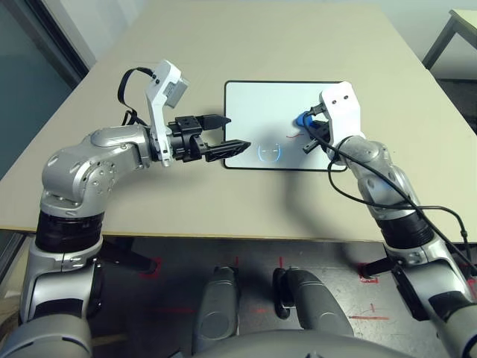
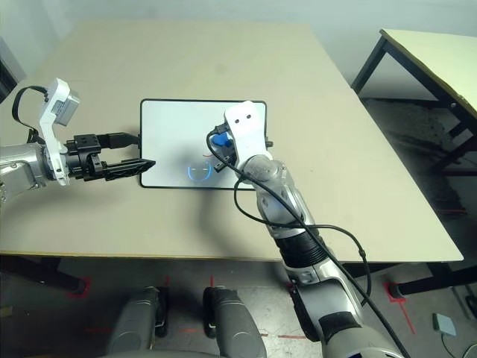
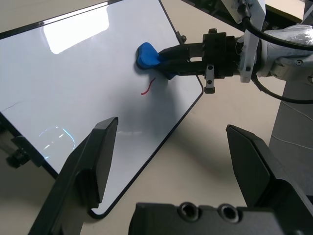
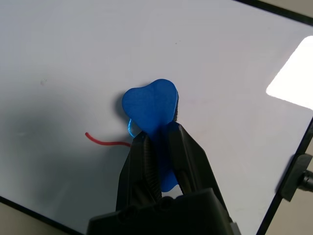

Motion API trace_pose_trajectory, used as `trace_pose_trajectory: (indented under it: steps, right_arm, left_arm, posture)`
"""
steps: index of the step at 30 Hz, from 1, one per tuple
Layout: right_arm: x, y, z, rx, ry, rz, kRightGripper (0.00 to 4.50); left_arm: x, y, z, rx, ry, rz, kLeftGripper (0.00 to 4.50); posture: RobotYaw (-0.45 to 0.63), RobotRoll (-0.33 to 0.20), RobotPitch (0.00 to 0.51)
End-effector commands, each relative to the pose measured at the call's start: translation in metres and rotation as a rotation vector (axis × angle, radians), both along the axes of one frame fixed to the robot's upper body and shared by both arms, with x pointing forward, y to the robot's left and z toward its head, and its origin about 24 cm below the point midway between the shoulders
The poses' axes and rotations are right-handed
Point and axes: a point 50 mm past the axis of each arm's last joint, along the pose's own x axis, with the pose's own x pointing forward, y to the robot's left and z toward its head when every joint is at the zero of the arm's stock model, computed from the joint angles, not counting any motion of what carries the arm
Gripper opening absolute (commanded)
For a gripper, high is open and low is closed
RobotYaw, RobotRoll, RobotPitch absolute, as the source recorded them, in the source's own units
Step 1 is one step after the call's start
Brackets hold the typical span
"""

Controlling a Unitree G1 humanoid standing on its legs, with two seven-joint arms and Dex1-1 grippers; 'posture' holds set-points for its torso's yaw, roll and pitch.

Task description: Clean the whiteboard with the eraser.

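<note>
We observe one eraser (image 4: 152,105) clamped between the right gripper's (image 4: 155,129) fingers over one whiteboard (image 4: 68,63); the left gripper (image 3: 171,125) stands apart-fingered at the whiteboard's edge, away from one red mark (image 4: 110,143) on the whiteboard.

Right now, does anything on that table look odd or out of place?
Only a short red squiggle, beside the blue eraser in the right pincer: it looks odd as a lone mark on the otherwise mostly clean whiteboard. I see nothing spilled or broken.
</note>
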Motion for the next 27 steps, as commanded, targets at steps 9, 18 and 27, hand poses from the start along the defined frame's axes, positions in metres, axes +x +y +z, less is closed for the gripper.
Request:
trace_pose_trajectory:
  steps: [9, 18, 27]
  right_arm:
    - [-0.008, 0.033, -0.04, -0.031, 0.212, 0.087, 0.38]
    - [-0.009, 0.052, -0.041, -0.03, 0.241, 0.185, 0.38]
    - [-0.001, 0.043, -0.037, -0.059, 0.196, 0.139, 0.38]
  left_arm:
    - [0.0, 0.001, 0.002, 0.027, -0.004, -0.001, 4.5]
    - [-0.001, 0.001, 0.0, 0.026, 0.0, 0.004, 4.5]
    - [-0.002, 0.004, -0.001, 0.03, 0.006, 0.013, 4.5]
  posture:
    - [0.05, 0.0, 0.186]
    - [0.05, 0.0, 0.186]
    - [0.06, 0.0, 0.189]
